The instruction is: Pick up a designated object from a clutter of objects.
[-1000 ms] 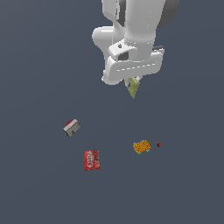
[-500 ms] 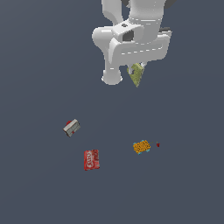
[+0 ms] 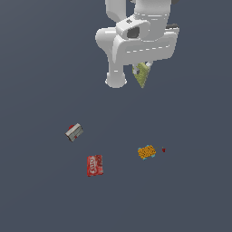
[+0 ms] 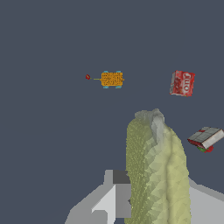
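**Ana:** Yellow-green pad [image 3: 142,74], the small flat pale rectangular one with the plain face: where is it now?

**Ben:** Pinched in the white Panda gripper [image 3: 143,68], hanging under the hand with one corner pointing down. It is high above the dark grey floor [image 3: 41,199] and well apart from everything left there. In the wrist view the pad [image 4: 155,175] fills the foreground, with a grey finger [image 4: 157,124] pressed against its near end.

**Ana:** So the jaws are pressed onto it?

**Ben:** Yes, closed on the pad, not spread. Most of the pad shows below the hand in the exterior view; a finger covers part of it.

**Ana:** How far along would you say the job is?

**Ben:** I judge the pick essentially done: the pad is clear of the floor and out of the clutter. What may remain is only holding it steady at height.

**Ana:** And its orientation?

**Ben:** Its long axis runs roughly up and down, along the fingers, slightly tilted.

**Ana:** What stayed behind?

**Ben:** Taking the red packet with white lettering [image 3: 94,165] as landmark: the grey-white box with red marks [image 3: 74,132] lies near it, toward the exterior view's left and farther back. The orange speckled block with blue edges [image 3: 146,152] lies toward the exterior view's right of the packet, with a tiny red bit [image 3: 163,149] just beside that block.
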Robot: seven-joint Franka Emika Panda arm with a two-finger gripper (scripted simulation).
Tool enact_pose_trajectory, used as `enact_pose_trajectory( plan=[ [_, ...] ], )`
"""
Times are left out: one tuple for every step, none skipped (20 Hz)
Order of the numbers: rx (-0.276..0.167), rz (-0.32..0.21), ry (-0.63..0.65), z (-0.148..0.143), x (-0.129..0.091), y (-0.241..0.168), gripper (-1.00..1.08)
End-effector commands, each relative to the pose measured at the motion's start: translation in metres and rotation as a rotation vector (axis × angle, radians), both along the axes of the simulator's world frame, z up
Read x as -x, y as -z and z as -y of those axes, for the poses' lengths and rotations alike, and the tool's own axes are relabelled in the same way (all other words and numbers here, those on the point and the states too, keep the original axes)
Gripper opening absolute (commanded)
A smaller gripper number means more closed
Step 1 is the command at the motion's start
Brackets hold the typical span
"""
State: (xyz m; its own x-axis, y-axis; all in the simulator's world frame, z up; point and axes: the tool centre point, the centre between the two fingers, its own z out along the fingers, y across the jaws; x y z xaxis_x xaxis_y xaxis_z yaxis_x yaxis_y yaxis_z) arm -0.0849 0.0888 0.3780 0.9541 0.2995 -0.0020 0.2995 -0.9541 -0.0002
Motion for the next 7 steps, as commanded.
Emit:
enact_pose_trajectory(
  plan=[
    [0.000,0.002,0.000,0.001,-0.002,-0.008,-1.00],
    [0.000,0.002,0.000,0.002,-0.003,-0.012,-1.00],
    [0.000,0.002,0.000,0.002,-0.004,-0.014,-1.00],
    [0.000,0.002,0.000,0.002,-0.004,-0.016,-1.00],
    [0.000,0.002,0.000,0.002,-0.005,-0.018,-1.00],
    [0.000,0.002,0.000,0.003,-0.005,-0.019,-1.00],
    [0.000,0.002,0.000,0.003,-0.005,-0.019,-1.00]
  ],
)
